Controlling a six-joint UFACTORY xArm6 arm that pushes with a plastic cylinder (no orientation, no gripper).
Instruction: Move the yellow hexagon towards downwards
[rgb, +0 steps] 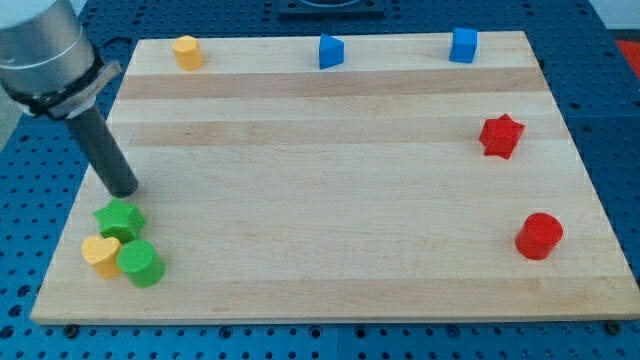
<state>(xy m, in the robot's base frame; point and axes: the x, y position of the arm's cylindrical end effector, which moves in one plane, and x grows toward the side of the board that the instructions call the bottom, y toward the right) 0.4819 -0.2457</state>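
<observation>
The yellow hexagon (187, 51) sits near the top left corner of the wooden board (330, 180). My tip (124, 190) rests on the board at the left side, well below the hexagon and just above the green star (120, 219). The rod slants up to the view's top left.
A yellow heart (100, 255) and a green cylinder (139, 263) lie together below the green star. A blue triangular block (330, 51) and a blue cube (463, 45) line the top edge. A red star (501, 136) and a red cylinder (539, 236) stand at the right.
</observation>
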